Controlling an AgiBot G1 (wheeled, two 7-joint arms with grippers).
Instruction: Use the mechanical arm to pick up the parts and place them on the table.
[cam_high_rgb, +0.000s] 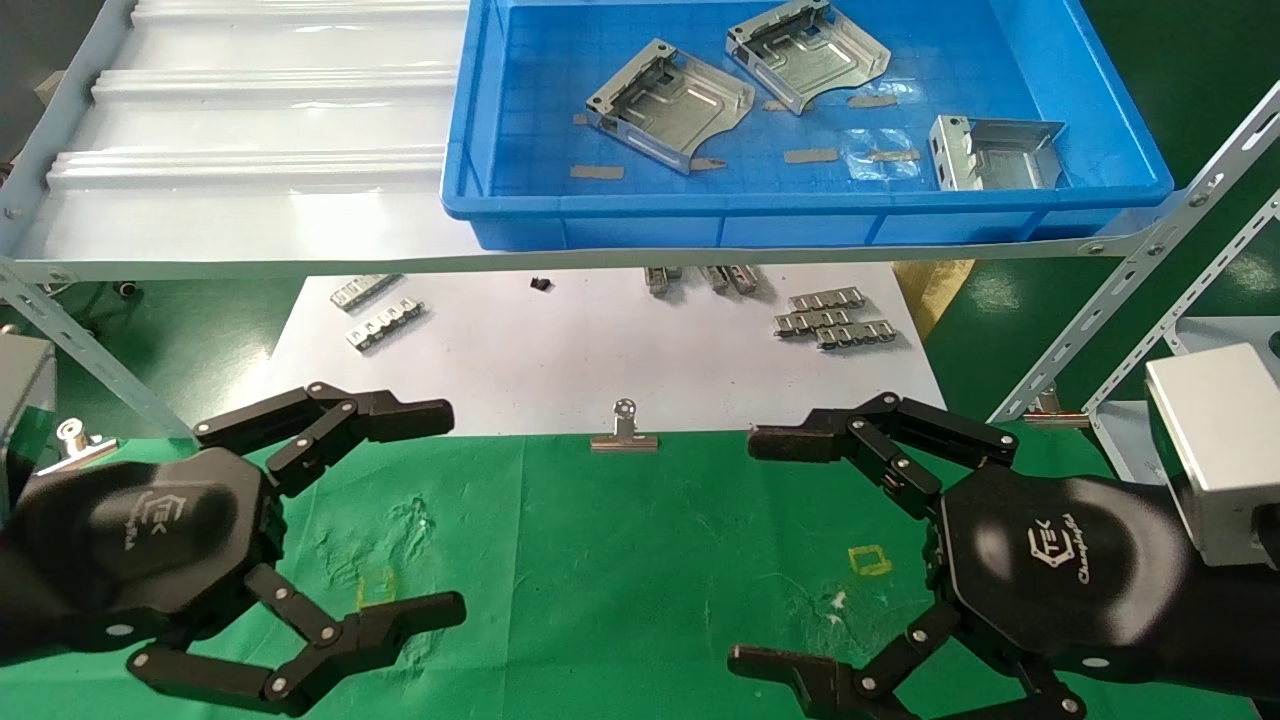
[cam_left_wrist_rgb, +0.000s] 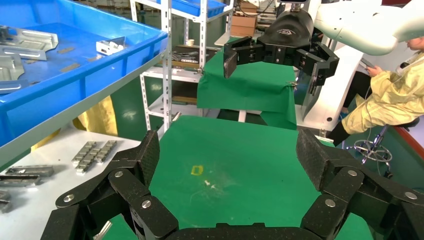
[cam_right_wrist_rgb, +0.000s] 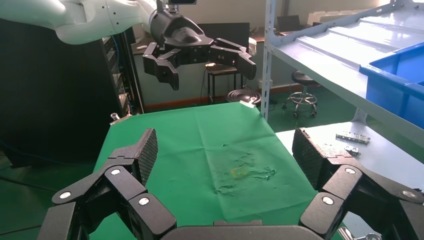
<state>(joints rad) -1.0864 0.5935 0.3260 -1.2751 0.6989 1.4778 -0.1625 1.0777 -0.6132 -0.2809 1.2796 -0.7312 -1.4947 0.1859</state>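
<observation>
We judge that the main risk is the raised wall of the blue plastic tray: the three shiny silver sheet-metal parts lie inside it on the upper shelf, well apart from both tools, so a low reach could hit the wall or the white shelf edge, and the thin folded flanges may slip from the fingers. Our left black linked-finger tool and right black tool both hover high over the green cloth counter, facing each other, with fingers spread wide and holding nothing.
</observation>
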